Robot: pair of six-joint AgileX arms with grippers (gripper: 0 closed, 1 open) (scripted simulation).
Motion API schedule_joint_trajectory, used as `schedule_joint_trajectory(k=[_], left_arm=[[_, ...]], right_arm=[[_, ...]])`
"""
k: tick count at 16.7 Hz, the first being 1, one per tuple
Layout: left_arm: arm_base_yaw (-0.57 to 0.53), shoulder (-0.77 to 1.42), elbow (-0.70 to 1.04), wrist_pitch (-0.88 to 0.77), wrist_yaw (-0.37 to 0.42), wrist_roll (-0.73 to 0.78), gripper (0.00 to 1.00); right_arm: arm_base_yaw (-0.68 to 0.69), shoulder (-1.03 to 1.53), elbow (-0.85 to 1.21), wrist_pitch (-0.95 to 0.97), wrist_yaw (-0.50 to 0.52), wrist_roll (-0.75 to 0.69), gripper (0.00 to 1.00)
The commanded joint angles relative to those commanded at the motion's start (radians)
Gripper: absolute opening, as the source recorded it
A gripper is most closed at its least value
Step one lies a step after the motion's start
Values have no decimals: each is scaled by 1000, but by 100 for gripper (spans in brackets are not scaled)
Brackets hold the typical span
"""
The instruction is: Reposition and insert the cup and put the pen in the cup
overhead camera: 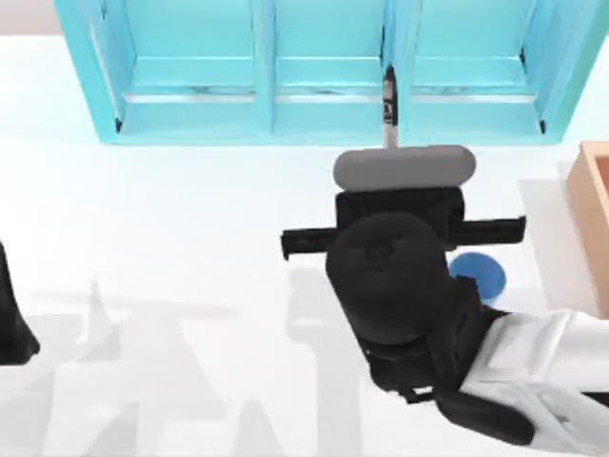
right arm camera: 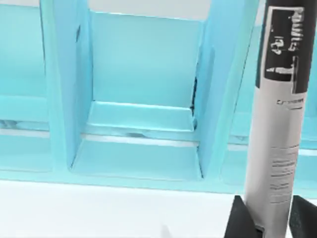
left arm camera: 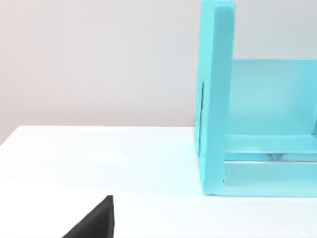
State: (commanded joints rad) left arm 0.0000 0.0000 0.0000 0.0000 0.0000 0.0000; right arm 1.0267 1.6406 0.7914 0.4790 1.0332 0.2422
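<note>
Pen (right arm camera: 277, 124) is the thing in hand: the slim marker with its grey-white labelled barrel stands clamped between the fingers of the right gripper (right arm camera: 270, 218), its length pointing out from the fingers toward the turquoise shelf unit (overhead camera: 324, 67); in the top view it shows as a thin dark stick (overhead camera: 388, 105) ahead of the right gripper (overhead camera: 390, 143), near the divider between the middle and right bays. The blue cup (overhead camera: 481, 274) sits on the white table (overhead camera: 171, 219) just beside the right arm, partly hidden under it, not in the shelf; so the cup's own placing looks undone. To do this step well, I judge the pen should be kept firmly pinched and carried back over the cup's mouth, lined up upright and lowered before release; the cup is short and could tip. The left gripper (overhead camera: 14, 324) is parked at the table's left edge; whether its fingers are spread or closed I cannot tell.
</note>
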Motion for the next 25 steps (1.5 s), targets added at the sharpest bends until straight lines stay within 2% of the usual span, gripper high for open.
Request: schedule_joint_trajectory(k=[5,10,17,25], left_arm=[[0,0,0,0,0,0,100],[0,0,0,0,0,0,100],[0,0,0,0,0,0,100],[0,0,0,0,0,0,100]], right_arm=[[79,-103,-210,403,254,-216,0],[120,-156,-315,615,382,-325,0],[113,-153,-318,626,385,-328,0],[-16,-83,-310,653,252,-292,0]])
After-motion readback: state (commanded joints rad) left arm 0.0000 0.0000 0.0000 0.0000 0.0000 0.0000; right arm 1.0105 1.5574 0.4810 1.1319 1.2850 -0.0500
